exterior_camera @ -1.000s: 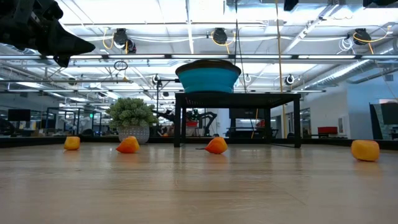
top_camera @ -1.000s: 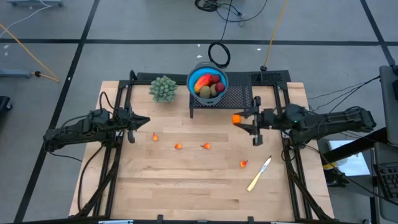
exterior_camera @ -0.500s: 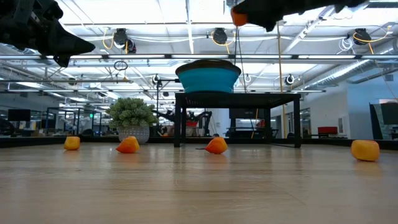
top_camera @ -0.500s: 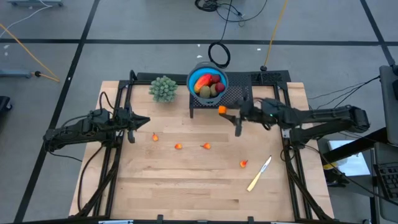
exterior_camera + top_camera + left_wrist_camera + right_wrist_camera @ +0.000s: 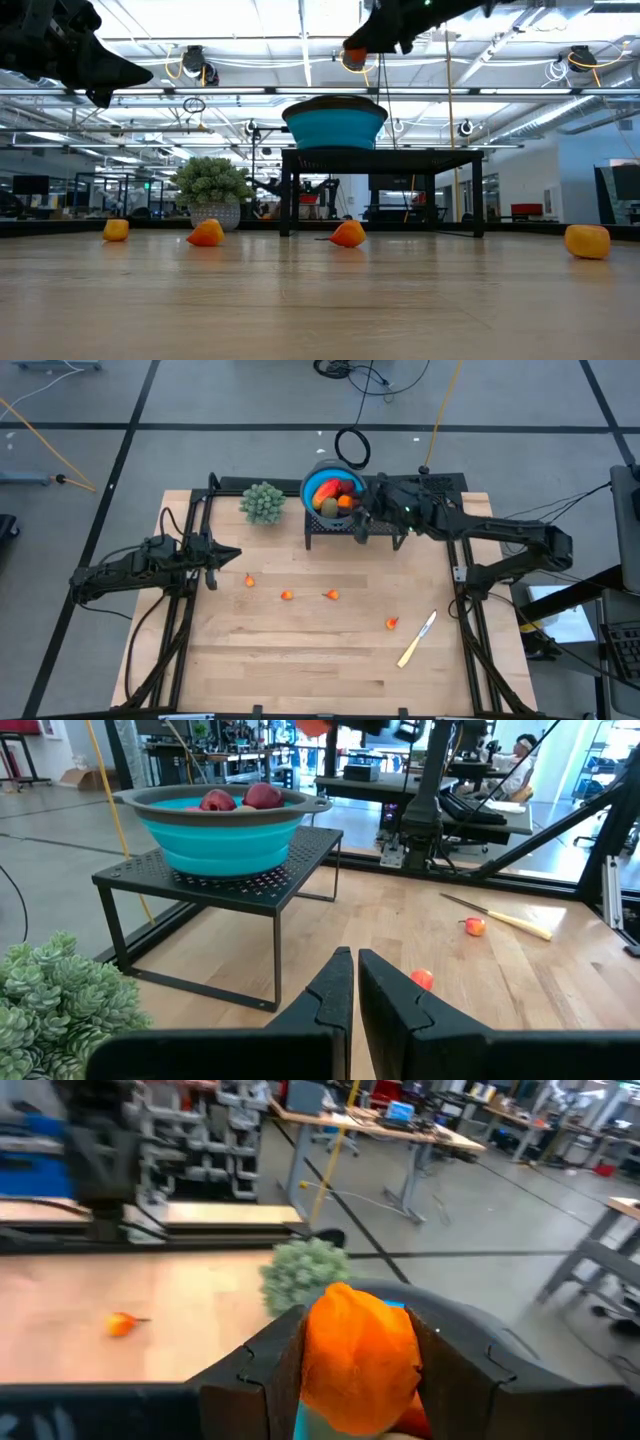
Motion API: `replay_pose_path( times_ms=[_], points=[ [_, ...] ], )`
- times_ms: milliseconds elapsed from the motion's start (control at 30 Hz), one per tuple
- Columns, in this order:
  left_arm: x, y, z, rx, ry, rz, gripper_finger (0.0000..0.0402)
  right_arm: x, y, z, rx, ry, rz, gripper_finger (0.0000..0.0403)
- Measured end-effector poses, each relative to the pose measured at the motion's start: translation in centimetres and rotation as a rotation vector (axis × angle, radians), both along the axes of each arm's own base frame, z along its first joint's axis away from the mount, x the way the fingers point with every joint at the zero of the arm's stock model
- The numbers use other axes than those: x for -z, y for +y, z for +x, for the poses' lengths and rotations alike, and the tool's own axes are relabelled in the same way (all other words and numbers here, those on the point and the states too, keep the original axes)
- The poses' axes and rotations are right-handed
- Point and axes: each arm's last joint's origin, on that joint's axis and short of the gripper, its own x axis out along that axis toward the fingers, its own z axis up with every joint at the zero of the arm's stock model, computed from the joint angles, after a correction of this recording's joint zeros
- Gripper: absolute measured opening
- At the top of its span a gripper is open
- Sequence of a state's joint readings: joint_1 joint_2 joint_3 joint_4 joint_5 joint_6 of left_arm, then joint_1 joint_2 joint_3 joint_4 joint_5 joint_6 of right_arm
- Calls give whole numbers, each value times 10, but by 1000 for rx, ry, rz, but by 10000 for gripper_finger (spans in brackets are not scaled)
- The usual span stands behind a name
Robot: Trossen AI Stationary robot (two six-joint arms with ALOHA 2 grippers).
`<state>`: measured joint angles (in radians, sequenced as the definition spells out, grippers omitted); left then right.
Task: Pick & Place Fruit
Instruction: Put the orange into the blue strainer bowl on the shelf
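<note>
The orange fruit point(image 5: 360, 1355) sits clamped between my right gripper's point(image 5: 348, 510) fingers point(image 5: 262, 1365), held in the air over the blue bowl's point(image 5: 311, 486) rim. The bowl stands on a black rack point(image 5: 385, 515) at the table's point(image 5: 300, 650) far edge and already holds red, yellow and olive fruit point(image 5: 333, 492). Four more small orange pieces point(image 5: 287, 596) lie scattered on the wood, one just beside a knife point(image 5: 416, 639). A green plant point(image 5: 263, 502) stands near the rack. My left gripper point(image 5: 232, 554) waits over the table's left side, fingers pressed together and empty.
</note>
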<state>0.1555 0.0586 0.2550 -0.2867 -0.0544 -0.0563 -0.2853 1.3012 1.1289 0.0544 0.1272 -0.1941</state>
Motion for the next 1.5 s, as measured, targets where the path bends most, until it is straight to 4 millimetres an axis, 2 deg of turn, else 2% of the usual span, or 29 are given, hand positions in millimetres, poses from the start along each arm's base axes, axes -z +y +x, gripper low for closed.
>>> replay_pose_path(
  times_ms=[233, 500, 667, 1500],
  points=[
    [0, 0, 0, 1, 0, 0, 21, 10, -31, 16, 34, 72, -2, 155],
    [0, 0, 0, 0, 0, 1, 21, 25, -52, 23, 73, 146, 28, 155],
    [0, 0, 0, 1, 2, 8, 21, 33, -55, 23, 81, 200, 51, 155],
    [0, 0, 0, 0, 2, 9, 21, 38, -52, 22, 0, 245, 82, 155]
  ],
)
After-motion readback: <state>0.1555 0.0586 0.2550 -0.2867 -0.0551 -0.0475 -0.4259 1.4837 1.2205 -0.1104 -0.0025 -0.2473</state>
